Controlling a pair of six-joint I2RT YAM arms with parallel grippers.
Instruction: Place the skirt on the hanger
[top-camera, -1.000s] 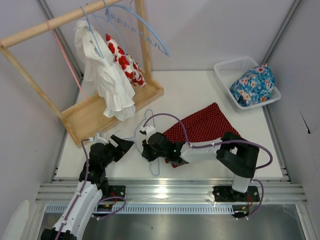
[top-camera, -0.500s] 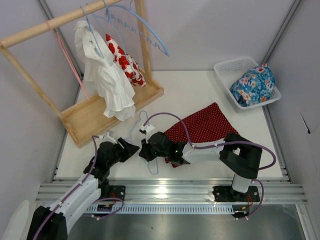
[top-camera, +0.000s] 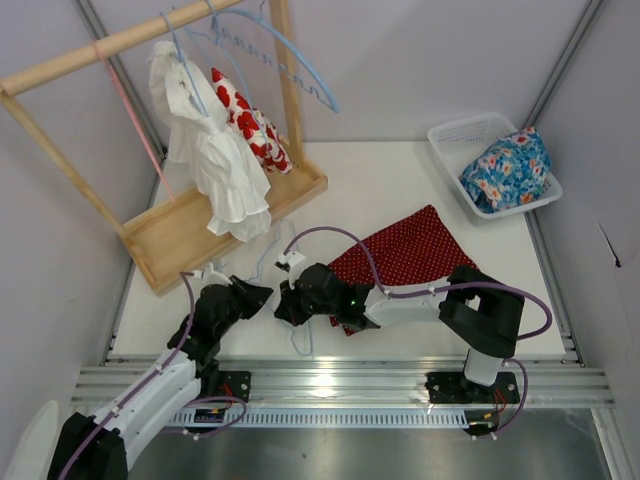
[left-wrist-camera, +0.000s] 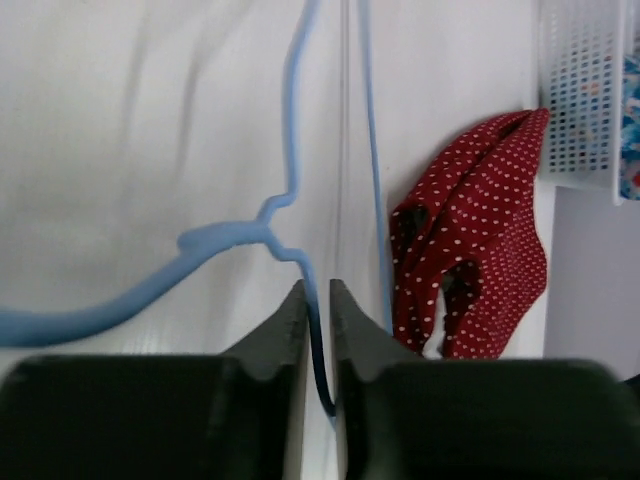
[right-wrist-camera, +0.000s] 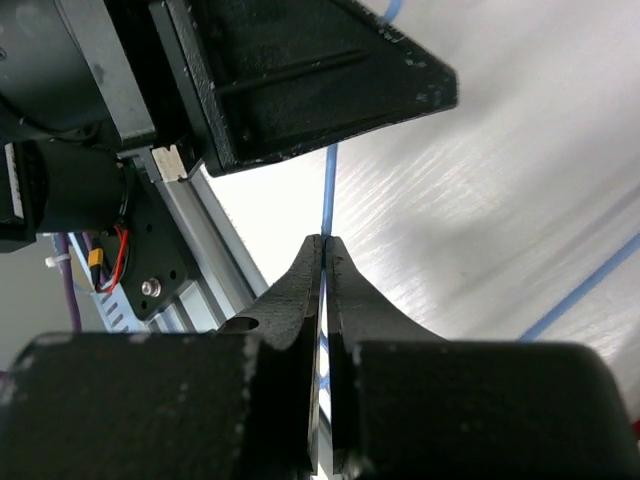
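The dark red polka-dot skirt (top-camera: 410, 250) lies flat on the white table, right of centre, and shows in the left wrist view as a folded skirt (left-wrist-camera: 480, 250). The thin pale-blue hanger (top-camera: 299, 341) is held just over the table at the skirt's left end. My left gripper (top-camera: 257, 293) is shut on the hanger (left-wrist-camera: 215, 240); its wire runs between the jaws of the left gripper (left-wrist-camera: 317, 290). My right gripper (top-camera: 284, 301) is shut on another stretch of the hanger (right-wrist-camera: 329, 185), right beside the left one. The jaws of the right gripper (right-wrist-camera: 323, 243) pinch the wire.
A wooden rack (top-camera: 215, 225) at the back left carries a white garment (top-camera: 215, 160), a red-blotched cloth (top-camera: 250, 125) and more hangers (top-camera: 290, 60). A white basket (top-camera: 455, 140) with a blue floral garment (top-camera: 505, 170) stands back right. A metal rail (top-camera: 340, 385) runs along the near edge.
My left gripper has come in towards the hanger from the left and closed on its wire. The right gripper has stayed shut on the hanger, which has shifted slightly left.
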